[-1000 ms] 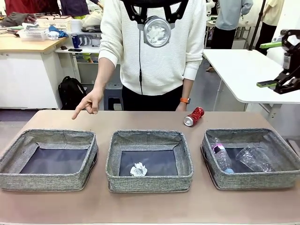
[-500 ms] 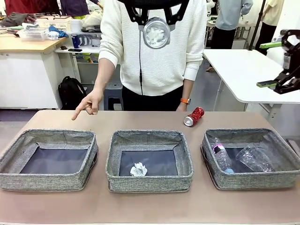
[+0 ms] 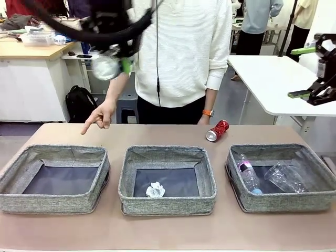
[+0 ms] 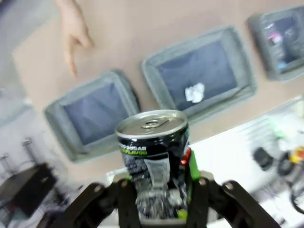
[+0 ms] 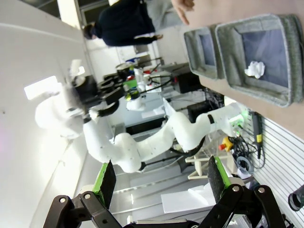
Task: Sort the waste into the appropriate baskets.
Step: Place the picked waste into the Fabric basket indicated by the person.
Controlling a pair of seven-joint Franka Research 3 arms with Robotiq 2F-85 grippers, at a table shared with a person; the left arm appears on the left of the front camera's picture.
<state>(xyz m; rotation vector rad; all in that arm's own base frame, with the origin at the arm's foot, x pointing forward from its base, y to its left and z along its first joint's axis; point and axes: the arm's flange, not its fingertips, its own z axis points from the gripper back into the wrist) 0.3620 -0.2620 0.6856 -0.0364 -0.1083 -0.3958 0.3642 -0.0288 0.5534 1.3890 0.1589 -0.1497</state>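
I read the left gripper as closed on the black-and-silver can. In the left wrist view, one finger presses each side of the can body, and the can's lid faces away from the wrist. In the front view this gripper is blurred and is held high above the bench, in front of the person's pointing arm.

- **Left basket:** well below the left gripper.
- **Person's hand:** below the left gripper, at the far edge of the bench. One finger points down beyond the left basket.
- **Middle basket:** below the left gripper and to its right. The paper ball lies on the floor of this basket.

The right gripper is open. Its green pads stand wide apart and nothing is between them. It hangs high, off the right end of the bench.

- **Right basket:** below the right gripper and to its left. It holds the bottle and the cup, both lying side by side.
- **Red can:** lower than the right gripper and farther to its left. It lies on its side on the bench, just beyond the far rim of the right basket and apart from it.
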